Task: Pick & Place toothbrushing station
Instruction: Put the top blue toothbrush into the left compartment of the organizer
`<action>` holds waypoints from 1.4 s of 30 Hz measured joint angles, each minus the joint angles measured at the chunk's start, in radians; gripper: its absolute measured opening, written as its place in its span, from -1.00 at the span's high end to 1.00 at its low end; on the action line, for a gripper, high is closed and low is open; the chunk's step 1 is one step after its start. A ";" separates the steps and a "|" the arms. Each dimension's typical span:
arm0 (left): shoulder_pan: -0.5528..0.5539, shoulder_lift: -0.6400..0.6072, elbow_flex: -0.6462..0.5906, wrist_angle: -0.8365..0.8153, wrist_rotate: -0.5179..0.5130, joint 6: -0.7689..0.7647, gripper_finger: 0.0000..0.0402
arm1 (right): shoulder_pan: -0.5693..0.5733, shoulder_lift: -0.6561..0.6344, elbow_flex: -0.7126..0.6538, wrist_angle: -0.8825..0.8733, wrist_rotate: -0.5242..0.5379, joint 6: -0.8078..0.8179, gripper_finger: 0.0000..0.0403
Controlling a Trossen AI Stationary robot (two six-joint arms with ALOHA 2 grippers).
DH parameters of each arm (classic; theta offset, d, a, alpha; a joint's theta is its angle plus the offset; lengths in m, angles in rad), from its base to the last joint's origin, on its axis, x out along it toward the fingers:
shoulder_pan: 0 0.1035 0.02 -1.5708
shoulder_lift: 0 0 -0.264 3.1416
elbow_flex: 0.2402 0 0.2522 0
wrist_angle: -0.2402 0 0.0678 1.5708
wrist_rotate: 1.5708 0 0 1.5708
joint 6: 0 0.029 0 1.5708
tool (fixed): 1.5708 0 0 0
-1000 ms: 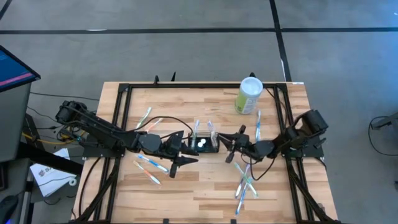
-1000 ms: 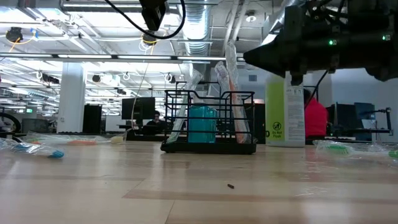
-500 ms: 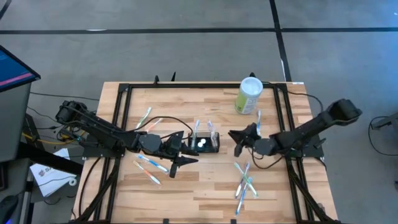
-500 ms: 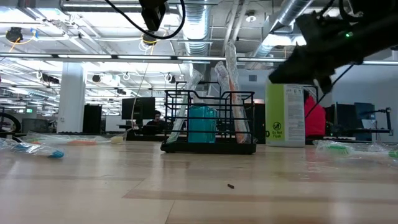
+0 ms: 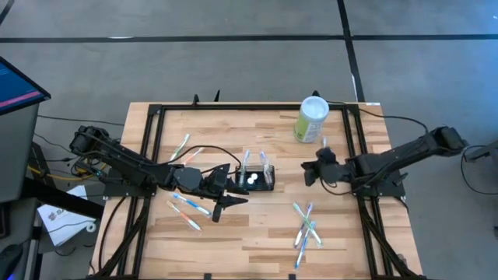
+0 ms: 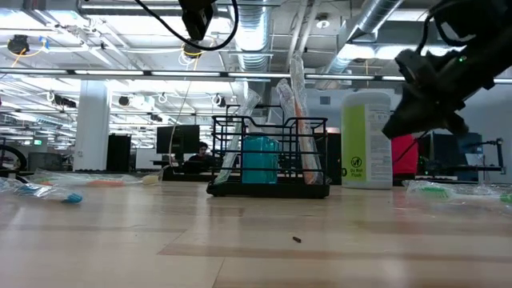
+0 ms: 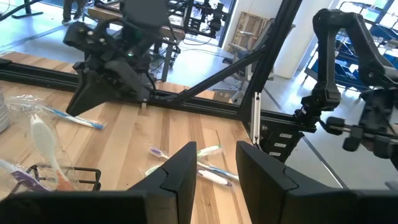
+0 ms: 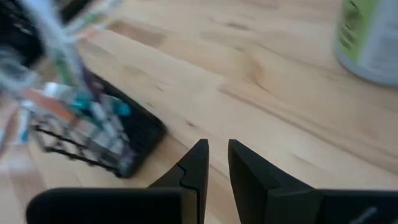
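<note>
Toothbrushing station point(image 5: 256, 180) — between both hands

Table point(image 5: 257, 229): light wood planks, smooth satin finish. Toothbrushing station point(image 5: 257, 180): black wire mesh, matt. Canister point(image 5: 312, 120): pale-green plastic, glossy, white lid.

In the right wrist view we see the toothbrushing station point(image 8: 93, 134) only as a smear, cut off by the picture's edge, and the wrapped toothbrushes point(image 8: 59, 37) standing in it blur together, so we cannot count them. The pale-green canister point(image 8: 373, 37) is cropped there too, its lid out of frame. In the low view the right claw point(image 6: 424, 112) is a dark silhouette, so its fingers cannot be made out.
</note>
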 joint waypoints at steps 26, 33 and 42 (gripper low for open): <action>0.000 0.000 0.000 -0.004 0.000 0.004 0.46 | -0.472 0.112 0.172 -0.560 -0.308 -0.045 0.64; 0.000 0.000 0.000 -0.004 0.000 -0.003 0.46 | -0.584 0.141 0.172 -0.525 -0.326 -0.118 0.37; 0.000 0.000 0.000 -0.004 0.000 -0.007 0.46 | -0.661 0.211 0.172 -0.495 -0.353 -0.140 0.18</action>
